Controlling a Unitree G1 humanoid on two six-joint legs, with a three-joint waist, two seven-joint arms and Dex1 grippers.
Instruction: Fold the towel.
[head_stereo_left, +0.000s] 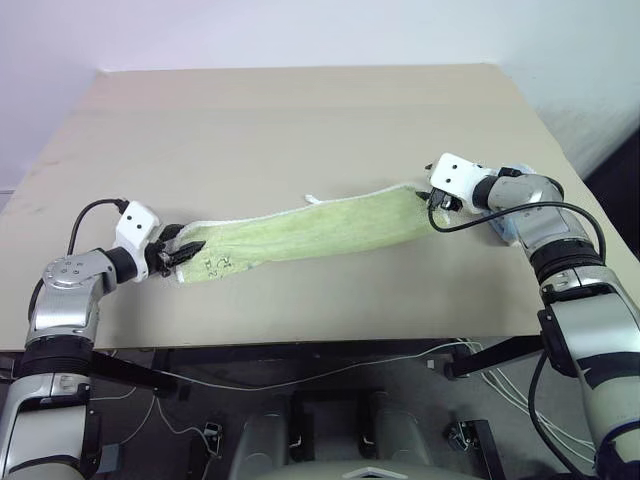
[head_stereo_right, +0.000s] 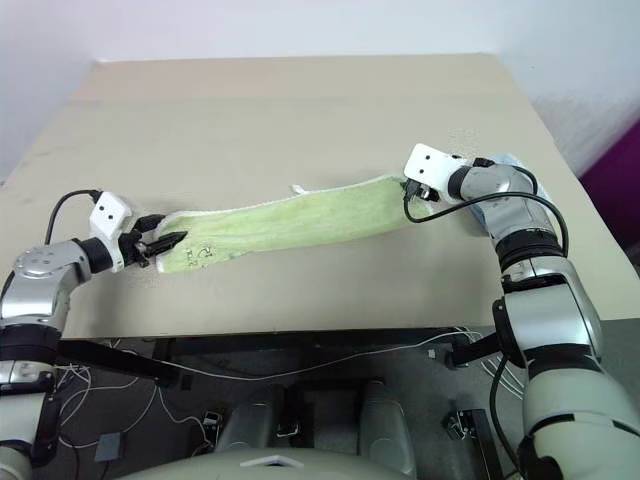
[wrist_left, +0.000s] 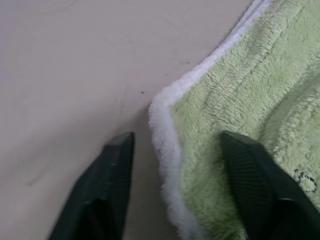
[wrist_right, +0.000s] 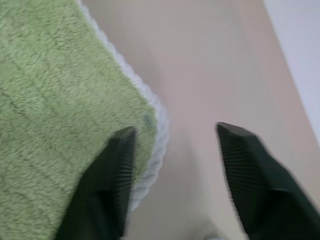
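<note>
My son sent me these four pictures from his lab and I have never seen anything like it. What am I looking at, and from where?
This is a humanoid robot with two arms, each ending in a two-fingered tool. The two wide pictures come from cameras on its head, looking down over a beige table. The two close-ups come from cameras on its wrists, looking along the black fingers.

A long, light green towel lies stretched across the table. The left tool sits at one end and the right tool at the other. In both close-ups the fingers stand apart, straddling a white-edged towel corner, so nothing is gripped. Something light blue peeks out behind the right arm.
</note>
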